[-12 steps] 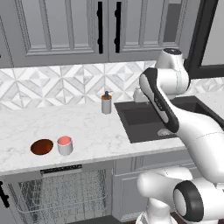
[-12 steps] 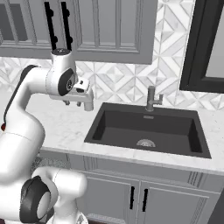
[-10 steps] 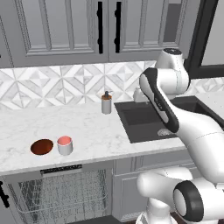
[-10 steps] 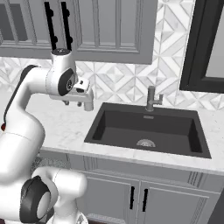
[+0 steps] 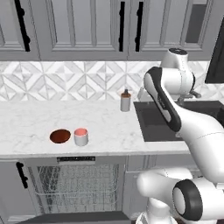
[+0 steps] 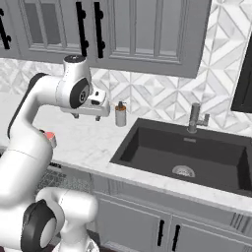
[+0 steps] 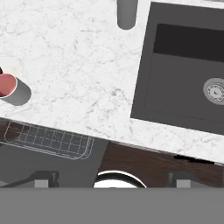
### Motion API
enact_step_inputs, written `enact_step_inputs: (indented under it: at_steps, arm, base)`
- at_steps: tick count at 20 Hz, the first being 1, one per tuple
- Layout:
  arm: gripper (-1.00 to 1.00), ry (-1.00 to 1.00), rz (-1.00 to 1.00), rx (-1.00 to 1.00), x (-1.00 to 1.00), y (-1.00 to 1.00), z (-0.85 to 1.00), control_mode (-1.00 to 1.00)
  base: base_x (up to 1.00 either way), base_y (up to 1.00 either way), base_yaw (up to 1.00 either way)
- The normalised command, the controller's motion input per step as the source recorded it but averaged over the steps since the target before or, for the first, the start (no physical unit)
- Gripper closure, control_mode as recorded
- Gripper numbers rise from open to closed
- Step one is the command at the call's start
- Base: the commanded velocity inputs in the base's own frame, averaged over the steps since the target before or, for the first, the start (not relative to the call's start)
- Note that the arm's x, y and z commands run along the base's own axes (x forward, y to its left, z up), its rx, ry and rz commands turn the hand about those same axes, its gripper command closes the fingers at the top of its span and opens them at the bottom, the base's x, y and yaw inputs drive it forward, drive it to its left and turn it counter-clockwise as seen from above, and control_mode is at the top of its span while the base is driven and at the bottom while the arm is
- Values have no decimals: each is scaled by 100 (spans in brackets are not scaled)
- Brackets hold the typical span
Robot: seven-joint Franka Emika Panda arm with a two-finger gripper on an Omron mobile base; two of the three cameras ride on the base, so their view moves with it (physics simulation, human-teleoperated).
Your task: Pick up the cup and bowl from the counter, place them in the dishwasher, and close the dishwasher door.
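No writing can be read. The gripper (image 6: 86, 116) is held high over the counter (image 5: 105, 127), jaws spread wide, empty. The cup (image 5: 81, 136) and bowl (image 5: 60, 136) are set touching near the front edge, above the open dishwasher (image 5: 76, 183).

A tall grey soap dispenser with a dark pump (image 5: 125, 101) is standing just beside a black rectangular sink basin (image 6: 187, 155), behind which a silver faucet (image 6: 195, 117) is rising.

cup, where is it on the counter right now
In the left base view the cup stands near the counter's front edge, just right of the bowl and above the open dishwasher, well left of the sink.
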Motion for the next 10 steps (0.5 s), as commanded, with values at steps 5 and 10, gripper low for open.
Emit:
enact_step_inputs:
  at_steps: [5,10]
  arm:
    - [-100,0,0,0,0,0,0,100]
    - [-100,0,0,0,0,0,0,100]
  base:
    - [-2,-19,63]
    - [-3,-25,61]
